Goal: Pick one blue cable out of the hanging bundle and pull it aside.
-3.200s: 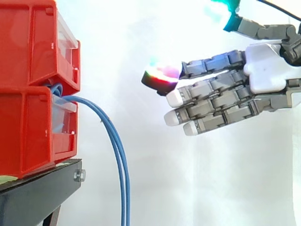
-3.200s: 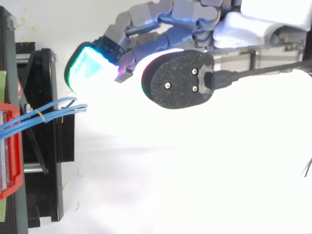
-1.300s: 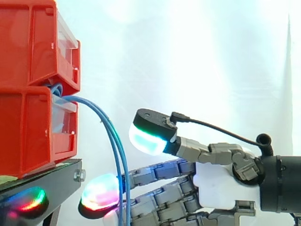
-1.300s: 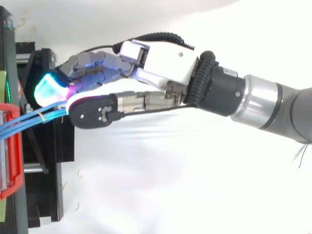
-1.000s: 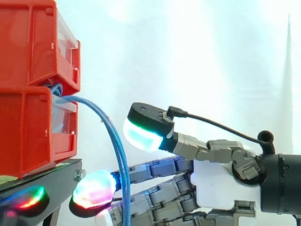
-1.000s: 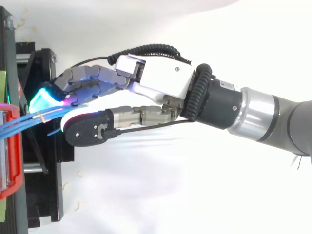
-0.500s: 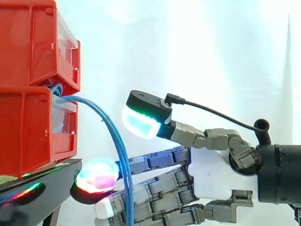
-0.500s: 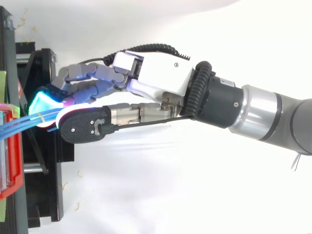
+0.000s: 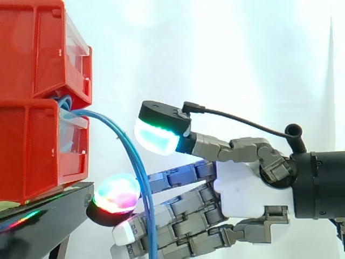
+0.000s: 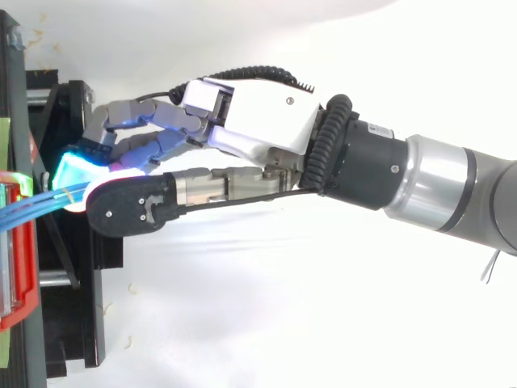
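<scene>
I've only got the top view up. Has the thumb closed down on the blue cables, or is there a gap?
Observer: A gap. From the side, on the hand, the thumb pad is raised well above the glowing fingertip.
Operator: Where do the cables run past the hand?
Observer: The blue cables hang down across the camera-facing side of the fingers, and that fingertip reaches past them toward the black stand.
Operator: Where do they start?
Observer: They come out between the two stacked red bins.
</scene>
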Robot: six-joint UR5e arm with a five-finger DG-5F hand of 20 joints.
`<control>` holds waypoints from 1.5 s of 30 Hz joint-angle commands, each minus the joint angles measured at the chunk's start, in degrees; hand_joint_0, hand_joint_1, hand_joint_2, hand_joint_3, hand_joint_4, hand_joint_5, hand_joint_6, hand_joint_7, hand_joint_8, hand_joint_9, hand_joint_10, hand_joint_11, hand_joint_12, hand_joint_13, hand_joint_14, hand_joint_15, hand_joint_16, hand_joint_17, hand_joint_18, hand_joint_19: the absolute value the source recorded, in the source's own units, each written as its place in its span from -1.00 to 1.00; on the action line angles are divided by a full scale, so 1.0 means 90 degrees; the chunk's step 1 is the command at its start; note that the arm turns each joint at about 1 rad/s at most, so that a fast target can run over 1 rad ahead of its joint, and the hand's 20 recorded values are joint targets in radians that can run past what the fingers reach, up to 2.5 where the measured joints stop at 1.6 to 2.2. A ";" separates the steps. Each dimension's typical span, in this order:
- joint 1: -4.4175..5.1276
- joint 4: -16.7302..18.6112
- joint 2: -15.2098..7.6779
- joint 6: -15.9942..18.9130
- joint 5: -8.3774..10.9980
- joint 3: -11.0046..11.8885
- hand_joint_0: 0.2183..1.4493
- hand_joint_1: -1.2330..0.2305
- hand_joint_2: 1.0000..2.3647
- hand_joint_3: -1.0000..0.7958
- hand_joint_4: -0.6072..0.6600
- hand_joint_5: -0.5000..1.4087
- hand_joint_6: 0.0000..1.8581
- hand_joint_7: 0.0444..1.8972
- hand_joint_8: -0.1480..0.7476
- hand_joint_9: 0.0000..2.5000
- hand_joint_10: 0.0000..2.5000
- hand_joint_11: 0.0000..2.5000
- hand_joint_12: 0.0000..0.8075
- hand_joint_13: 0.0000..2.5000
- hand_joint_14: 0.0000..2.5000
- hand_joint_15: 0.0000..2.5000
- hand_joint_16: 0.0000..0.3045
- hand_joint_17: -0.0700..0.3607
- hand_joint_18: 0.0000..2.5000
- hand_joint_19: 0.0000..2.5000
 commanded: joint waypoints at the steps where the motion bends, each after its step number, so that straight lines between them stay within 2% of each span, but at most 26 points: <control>1: -0.0001 -0.0018 0.0037 -0.0009 -0.0006 0.0008 -0.48 0.00 -0.99 -0.38 0.38 -0.56 -0.46 0.29 -0.02 -0.47 -0.99 -0.70 -0.08 -0.62 -0.99 -0.78 -0.65 -0.12 -0.74 -0.73; 6: 0.0038 -0.0028 0.0174 -0.0116 -0.0006 0.0008 -0.48 -0.03 -0.99 -0.38 0.35 -0.55 -0.46 0.33 -0.02 -0.46 -0.99 -0.70 -0.06 -0.58 -0.99 -0.77 -0.65 -0.12 -0.72 -0.71; 13: 0.0067 -0.0301 0.0330 -0.0223 0.0004 0.0008 -0.49 -0.07 -0.99 -0.38 0.32 -0.55 -0.42 0.34 -0.01 -0.44 -0.99 -0.69 -0.05 -0.55 -0.99 -0.75 -0.65 -0.12 -0.68 -0.71; 28: 0.0086 -0.0379 0.0350 -0.0194 0.0024 0.0056 -0.45 -0.16 -0.99 -0.36 0.28 -0.57 -0.30 0.19 -0.02 -0.42 -0.99 -0.67 -0.06 -0.53 -0.99 -0.74 -0.66 -0.14 -0.66 -0.69; 31: 0.0106 -0.0389 0.0340 -0.0194 0.0033 0.0154 -0.43 -0.19 -0.98 -0.30 0.24 -0.58 -0.22 0.10 -0.02 -0.42 -0.99 -0.66 -0.06 -0.53 -0.99 -0.73 -0.67 -0.15 -0.64 -0.69; 35: 0.0116 -0.0389 0.0340 -0.0194 0.0033 0.0164 -0.44 -0.20 -0.97 -0.17 0.17 -0.61 -0.13 0.09 -0.02 -0.43 -0.99 -0.62 -0.05 -0.53 -0.99 -0.71 -0.67 -0.15 -0.63 -0.68; 42: 0.0155 -0.0379 0.0379 -0.0194 0.0063 0.0174 -0.41 -0.37 -0.97 -0.16 0.19 -0.64 -0.06 -0.03 -0.01 -0.43 -0.99 -0.57 -0.03 -0.51 -0.99 -0.69 -0.67 -0.15 -0.59 -0.67; 45: 0.0165 -0.0389 0.0418 -0.0194 0.0063 0.0183 -0.35 -0.44 -0.98 -0.21 0.08 -0.64 -0.06 0.01 -0.02 -0.42 -0.99 -0.55 -0.04 -0.50 -0.99 -0.69 -0.68 -0.16 -0.58 -0.68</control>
